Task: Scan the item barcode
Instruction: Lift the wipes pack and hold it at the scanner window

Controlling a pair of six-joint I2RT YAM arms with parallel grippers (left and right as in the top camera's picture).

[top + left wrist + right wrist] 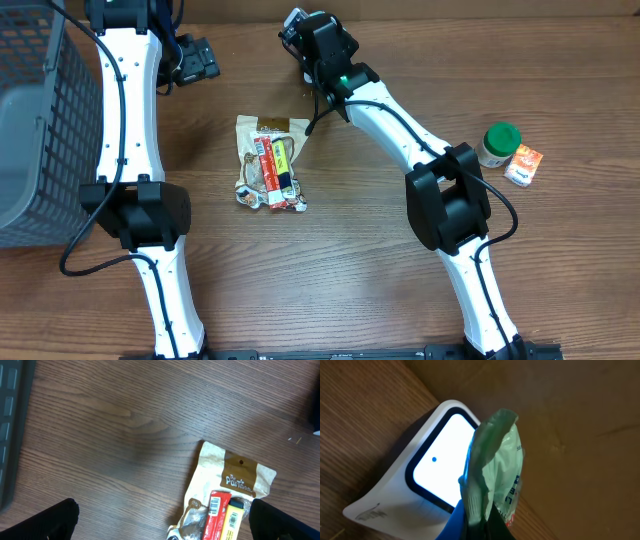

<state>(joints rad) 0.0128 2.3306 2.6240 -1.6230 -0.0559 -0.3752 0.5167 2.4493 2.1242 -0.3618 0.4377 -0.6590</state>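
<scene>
Your right claw [476, 525], low centre of the wrist view, is clamped shut on the green packet [495, 455]; its long axis stands upright, just right of the lit scanner window [435, 467]; your left claw [162, 510] hangs wide open, empty.

Basket [30, 110]: cut by left edge, overhead. Snack pouch [225, 490]: near end cut by bottom edge, left wrist view. Green packet [495, 460]: print blurred, unreadable; lower end hidden in right claw [479, 532], itself cut by frame edge. Scanner [390, 495]: part of lit window hidden behind packet. Orange box [523, 165]: print too small.
</scene>
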